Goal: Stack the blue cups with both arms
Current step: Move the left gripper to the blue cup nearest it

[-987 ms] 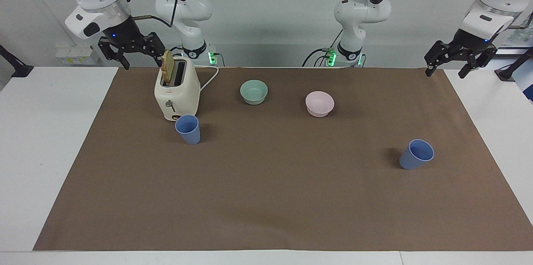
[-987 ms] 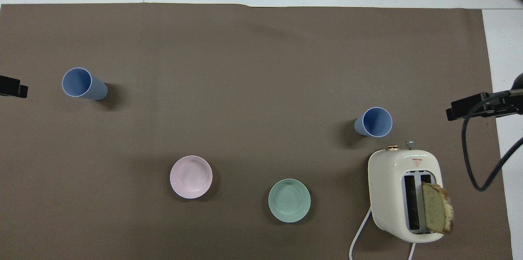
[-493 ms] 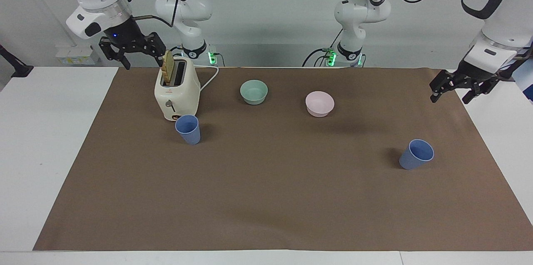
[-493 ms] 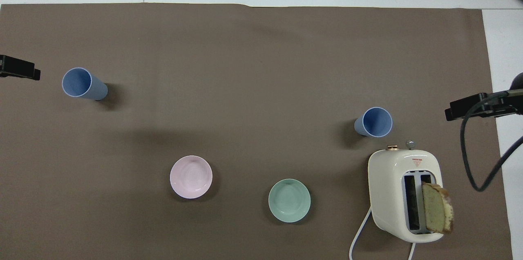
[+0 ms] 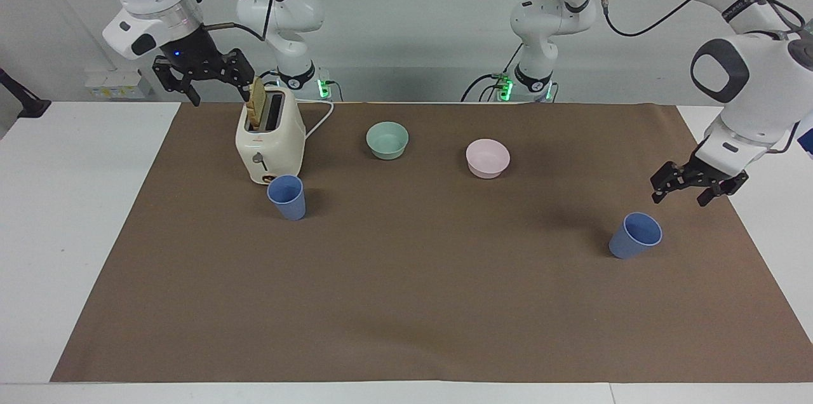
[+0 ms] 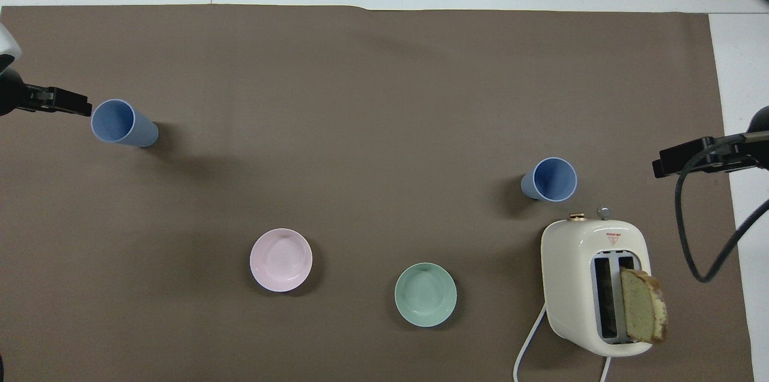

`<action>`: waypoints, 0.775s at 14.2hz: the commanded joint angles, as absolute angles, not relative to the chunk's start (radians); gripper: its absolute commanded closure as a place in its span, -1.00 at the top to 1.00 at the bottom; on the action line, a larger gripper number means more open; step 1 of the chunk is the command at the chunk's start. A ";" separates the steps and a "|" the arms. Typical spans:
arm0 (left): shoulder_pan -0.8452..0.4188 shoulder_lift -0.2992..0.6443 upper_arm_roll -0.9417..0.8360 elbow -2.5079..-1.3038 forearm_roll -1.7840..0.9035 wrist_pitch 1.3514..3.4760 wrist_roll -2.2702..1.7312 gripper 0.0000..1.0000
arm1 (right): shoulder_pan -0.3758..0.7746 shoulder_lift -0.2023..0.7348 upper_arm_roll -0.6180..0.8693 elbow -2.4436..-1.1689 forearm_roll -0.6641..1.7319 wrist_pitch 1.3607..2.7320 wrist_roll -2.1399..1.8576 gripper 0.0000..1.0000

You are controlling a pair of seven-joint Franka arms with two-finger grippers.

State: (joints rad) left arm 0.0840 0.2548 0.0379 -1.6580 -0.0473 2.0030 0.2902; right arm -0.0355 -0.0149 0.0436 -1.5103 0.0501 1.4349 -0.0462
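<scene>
**Left arm dropped toward the cup at its end of the table while the right arm waited by the toaster**

Two smooth, tapered periwinkle plastic tumblers stood upright and well apart on a matte brown paper sheet point(image 5: 406, 302) covering the white table point(image 5: 76, 201). One blue cup point(image 5: 287, 197) stood just beside the glossy cream toaster point(image 5: 270, 143), on the side farther from the robots; a porous slice of bread point(image 5: 256, 102) jutted from one slot. The other blue cup point(image 5: 635, 235) stood alone toward the left arm's end of the table. Between them, nearer the robots, sat two shallow round bowls: a teal-green bowl point(image 5: 387, 140) and a pink bowl point(image 5: 488, 158).

The left gripper point(image 5: 681, 189) hung in the air above the sheet's edge, just beside that lone cup but not touching it, its black fingers spread wide with nothing between them. In the overhead view its tip point(image 6: 57, 101) sat right by the cup's rim point(image 6: 112, 121).

The right gripper point(image 5: 204, 81) waited in the air beside the toaster, toward the right arm's end of the table, fingers likewise spread and empty.

Compared with a second earlier, the left arm had swung its elbow out and lowered its gripper from higher up by the sheet's side edge down toward the cup. The right gripper had barely shifted, and cups, bowls and toaster had not moved.
</scene>
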 commanded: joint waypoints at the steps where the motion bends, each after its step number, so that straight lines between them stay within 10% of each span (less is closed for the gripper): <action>1: 0.112 0.288 0.031 -1.713 -0.067 2.117 0.331 0.95 | -0.044 -0.028 0.046 -1.522 0.064 1.437 -0.044 1.00; 7: 0.113 0.339 0.031 -1.773 -0.107 2.203 0.339 0.01 | -0.051 -0.028 0.046 -1.523 0.064 1.437 -0.044 1.00; 9: 0.114 0.334 0.031 -1.782 -0.124 2.197 0.337 -1.00 | -0.051 -0.028 0.046 -1.522 0.064 1.437 -0.044 1.00; 11: 0.112 0.334 0.031 -1.779 -0.124 2.178 0.339 -1.00 | -0.051 -0.028 0.046 -1.522 0.064 1.437 -0.044 1.00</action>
